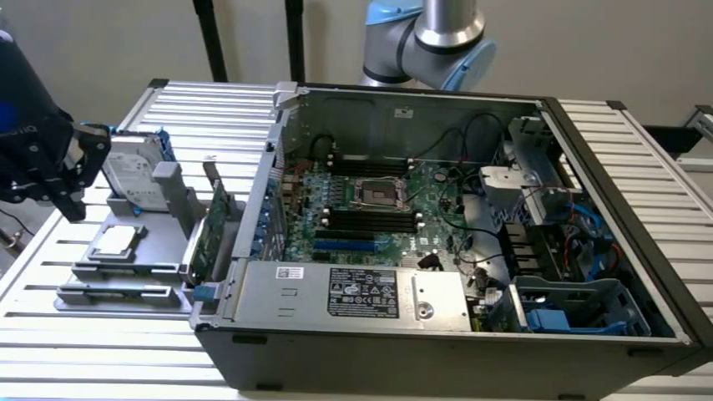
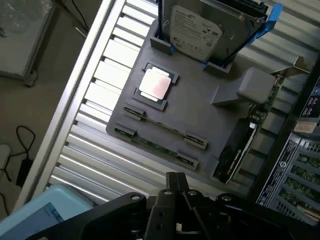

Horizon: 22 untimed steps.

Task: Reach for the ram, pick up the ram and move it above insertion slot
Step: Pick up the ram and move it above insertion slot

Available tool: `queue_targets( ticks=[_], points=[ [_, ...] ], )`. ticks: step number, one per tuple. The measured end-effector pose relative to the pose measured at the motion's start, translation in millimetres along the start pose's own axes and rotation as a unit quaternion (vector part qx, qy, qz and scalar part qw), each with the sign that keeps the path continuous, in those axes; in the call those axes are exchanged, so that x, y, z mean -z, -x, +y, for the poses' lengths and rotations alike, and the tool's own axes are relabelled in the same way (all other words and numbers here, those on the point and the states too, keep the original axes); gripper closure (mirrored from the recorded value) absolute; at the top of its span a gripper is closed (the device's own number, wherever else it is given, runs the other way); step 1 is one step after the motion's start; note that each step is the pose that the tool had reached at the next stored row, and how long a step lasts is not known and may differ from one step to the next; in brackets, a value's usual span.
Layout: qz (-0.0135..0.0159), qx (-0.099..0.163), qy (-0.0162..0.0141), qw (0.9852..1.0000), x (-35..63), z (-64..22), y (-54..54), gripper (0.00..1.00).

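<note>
I am watching the gripper, closed with nothing in it, hovering above the ram, which is lying flat in a gray holder on the worktop.

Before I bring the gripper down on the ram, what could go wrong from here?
The ram sits low in grey clips on the fixture, so a descent off its line by the gripper could hit a clip. The upright expansion card stands between fixture and computer case; a low carry might clip it or the case wall.
</note>
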<state>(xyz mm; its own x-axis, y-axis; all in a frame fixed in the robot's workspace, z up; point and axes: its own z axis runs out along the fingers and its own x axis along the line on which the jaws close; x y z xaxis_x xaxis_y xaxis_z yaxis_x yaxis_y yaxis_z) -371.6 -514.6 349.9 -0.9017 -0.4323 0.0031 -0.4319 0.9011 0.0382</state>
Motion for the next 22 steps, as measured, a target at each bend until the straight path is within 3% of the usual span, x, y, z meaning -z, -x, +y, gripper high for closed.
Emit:
queue_targets(
  ticks=[6, 11, 17, 22],
  points=[
    [0.0021, 0.054, -0.0002, 0.9985, -1.1, 0.0, 0.0, 0.89],
    [0.0038, 0.100, -0.0003, 0.9950, -2.1, -0.1, 0.0, 0.89],
    [0.0059, 0.154, -0.0005, 0.9881, -3.1, -0.1, 0.0, 0.89],
    [0.0075, 0.198, -0.0006, 0.9801, -4.0, -0.2, 0.0, 0.89]
  ],
)
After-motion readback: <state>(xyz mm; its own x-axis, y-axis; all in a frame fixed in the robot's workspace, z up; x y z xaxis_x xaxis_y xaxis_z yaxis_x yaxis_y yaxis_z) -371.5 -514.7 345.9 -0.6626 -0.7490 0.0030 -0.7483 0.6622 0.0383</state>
